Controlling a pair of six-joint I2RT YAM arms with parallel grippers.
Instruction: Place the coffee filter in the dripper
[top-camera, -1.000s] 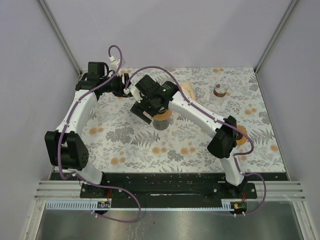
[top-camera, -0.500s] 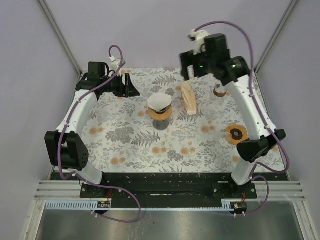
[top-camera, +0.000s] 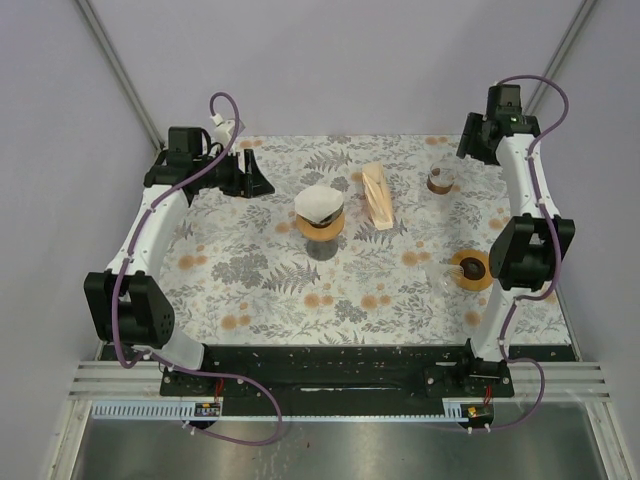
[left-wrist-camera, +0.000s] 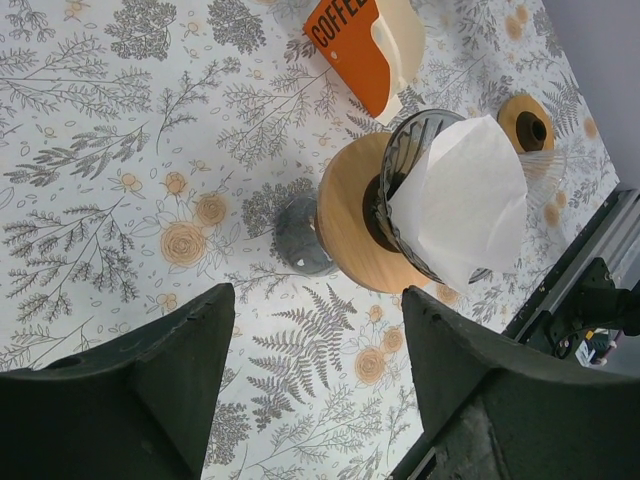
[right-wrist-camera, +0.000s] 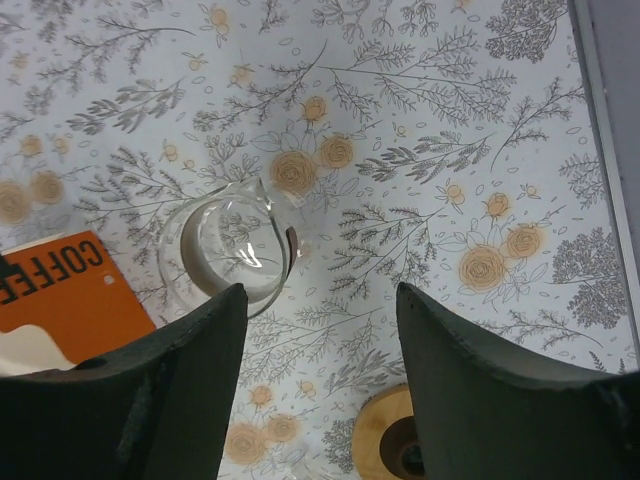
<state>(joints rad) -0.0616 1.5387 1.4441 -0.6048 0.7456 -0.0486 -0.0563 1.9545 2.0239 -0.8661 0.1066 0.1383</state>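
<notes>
A white paper coffee filter (top-camera: 318, 203) sits inside the dark ribbed dripper (top-camera: 322, 226) with a wooden collar, in the middle of the floral table. In the left wrist view the filter (left-wrist-camera: 468, 200) stands in the dripper (left-wrist-camera: 402, 172), its top edge sticking out above the rim. My left gripper (top-camera: 254, 176) is open and empty, left of the dripper and apart from it; the same shows in its wrist view (left-wrist-camera: 315, 320). My right gripper (top-camera: 471, 143) is open and empty at the back right corner, as its wrist view (right-wrist-camera: 320, 310) also shows.
An orange and cream COFFEE filter box (top-camera: 378, 196) lies right of the dripper. A clear glass carafe (top-camera: 440, 180) stands below the right gripper and shows in the right wrist view (right-wrist-camera: 226, 250). A second wooden-collared dripper (top-camera: 470, 268) sits at the right, beside the right arm.
The right arm has swung from over the dripper up and away to the back right corner, leaving the filter in the dripper. The left arm has barely moved.
</notes>
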